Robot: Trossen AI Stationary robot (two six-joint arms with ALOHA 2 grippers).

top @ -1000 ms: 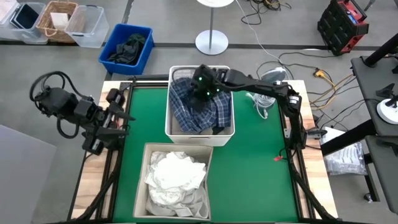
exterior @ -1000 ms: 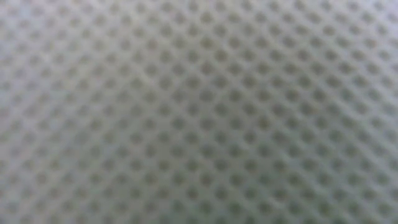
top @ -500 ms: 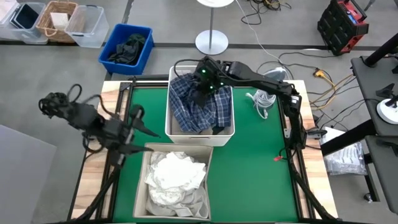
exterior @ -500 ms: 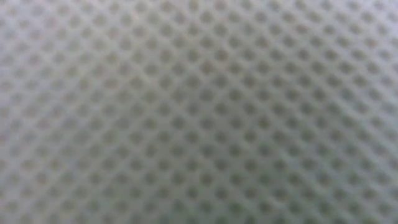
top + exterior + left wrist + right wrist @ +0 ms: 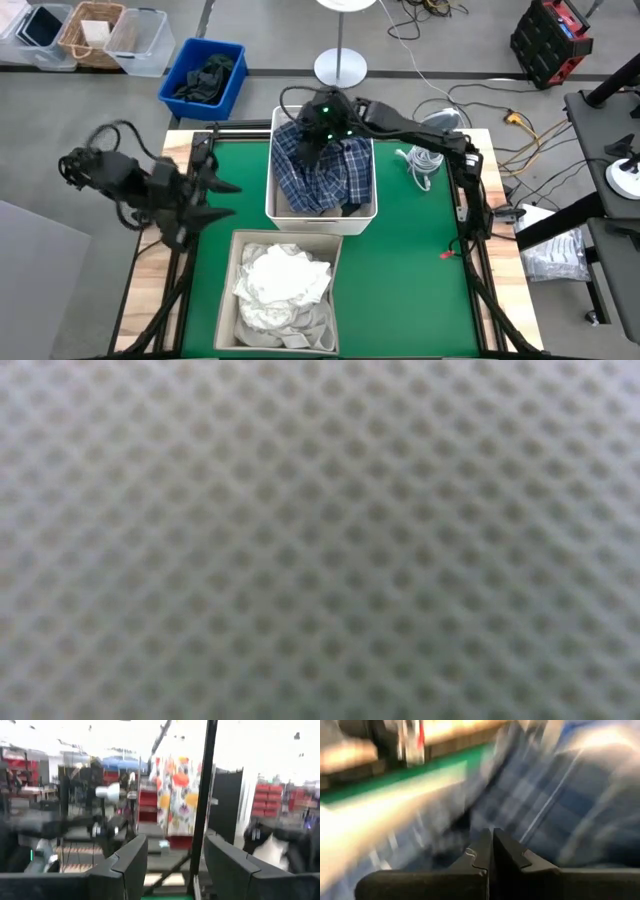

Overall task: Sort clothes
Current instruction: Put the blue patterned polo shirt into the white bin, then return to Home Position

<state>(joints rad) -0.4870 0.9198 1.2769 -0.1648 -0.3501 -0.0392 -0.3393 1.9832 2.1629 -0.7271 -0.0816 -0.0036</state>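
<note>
Overhead, the right gripper (image 5: 308, 137) is seen with fingers pressed together, gripping cloth, at the twelve o'clock end of the white bin (image 5: 272, 190) holding the plaid shirt (image 5: 325, 178), while the left gripper (image 5: 215, 195), fingers apart and empty, is held at nine o'clock, white clothes (image 5: 280, 280) lying in the beige bin (image 5: 225, 290) at six o'clock.

Grey floor around the table (image 5: 400, 300), with a blue bin (image 5: 203, 77) and a red toolbox (image 5: 552, 40).
</note>
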